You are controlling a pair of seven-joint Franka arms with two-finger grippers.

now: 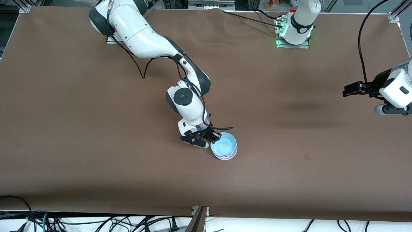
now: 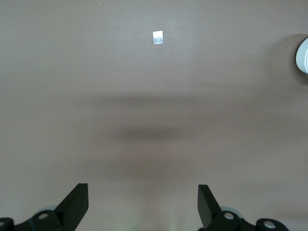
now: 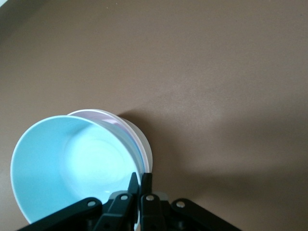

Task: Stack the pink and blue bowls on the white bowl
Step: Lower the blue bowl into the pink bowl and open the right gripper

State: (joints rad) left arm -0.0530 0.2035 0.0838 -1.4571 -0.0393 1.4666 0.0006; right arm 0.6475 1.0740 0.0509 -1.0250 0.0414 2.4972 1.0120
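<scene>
The blue bowl [image 1: 224, 146] sits near the middle of the brown surface [image 1: 96, 161], somewhat closer to the edge nearest the front camera than to the edge where the arm bases stand. It is nested on top of the pink bowl [image 3: 126, 126], which shows only as a thin rim line under the blue one, and both sit in the white bowl [image 1: 226, 157], whose wall shows below them; in the right wrist view the blue bowl looks slightly tilted in the stack.

The right end effector [image 1: 215, 137] is at the stack's rim on the side toward the right arm's end of the surface, its fingers [image 3: 139, 185] drawn together and pinching the blue bowl's rim. The right arm reaches down to it from its base at the base-side edge.

Around the stack the surface lies bare on every side, with wide open cloth between it and all four edges.

The left end effector [image 2: 143, 204] hangs over the surface close to the edge at the left arm's end, well apart from the bowls, waiting with its fingers spread wide and nothing between them. Below it, the left wrist view shows a small white tag [image 2: 158, 37] on the cloth.
</scene>
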